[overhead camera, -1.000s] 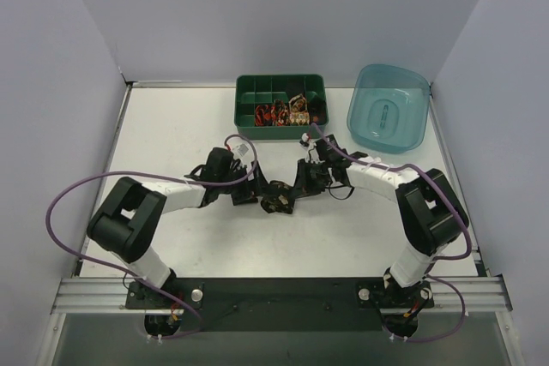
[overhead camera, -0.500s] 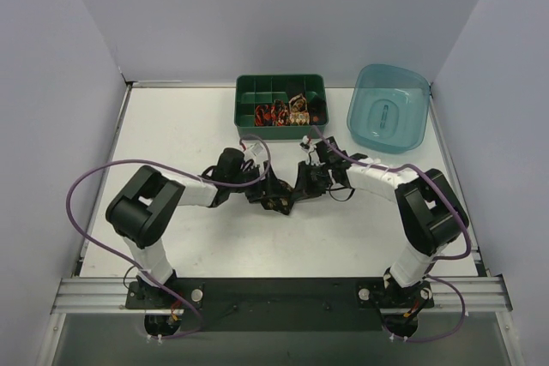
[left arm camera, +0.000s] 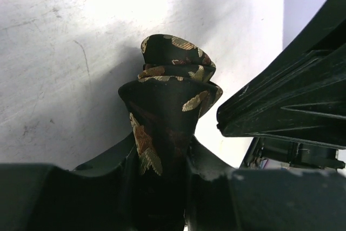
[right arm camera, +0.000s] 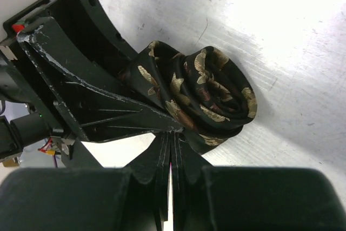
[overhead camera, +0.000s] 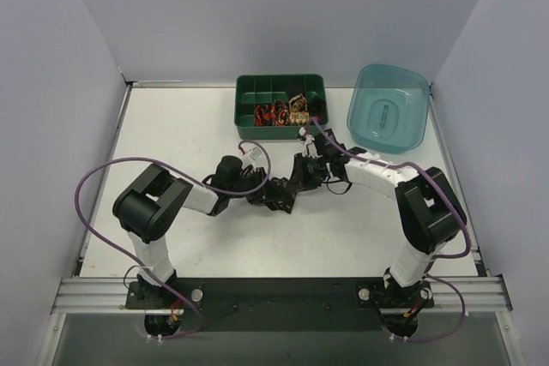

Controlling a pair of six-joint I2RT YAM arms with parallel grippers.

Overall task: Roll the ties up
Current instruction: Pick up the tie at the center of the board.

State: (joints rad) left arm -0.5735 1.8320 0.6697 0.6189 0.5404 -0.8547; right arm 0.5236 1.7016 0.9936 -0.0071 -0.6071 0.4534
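left gripper (left arm camera: 162, 155): the jaws are being squeezed in on dark fabric, so the roll is being pinched from its left side. They're not spread, and not fully together either, since cloth is sitting between them.

rolled tie (right arm camera: 203, 93): black with gold leafy motifs, it's being held as a coil around the middle of the table (overhead camera: 189, 126), well apart from every edge. The layers are looking a bit lopsided in the left wrist view tbh.

green tray (overhead camera: 242, 96): being parked at the middle of the far edge, beyond both grippers.

finished coils (overhead camera: 274, 114): a few are being stored in the tray's compartments, red-patterned ones beside a gold one. The exact count can't be told.

right gripper (right arm camera: 171, 144): the fingers are being pressed flat together, with the tips right against the coil's lower fold on its right side. Whether a sliver of fabric is being caught there can't be told.

teal tub (overhead camera: 388, 126): being left at the far right corner, just beside the tray.

done so far: this tie is looking pretty much rolled, and several others are already being kept in the tray.

left to do: probably this coil is being readied for tidying and dropping into a compartment. No unrolled strip is being shown anywhere.
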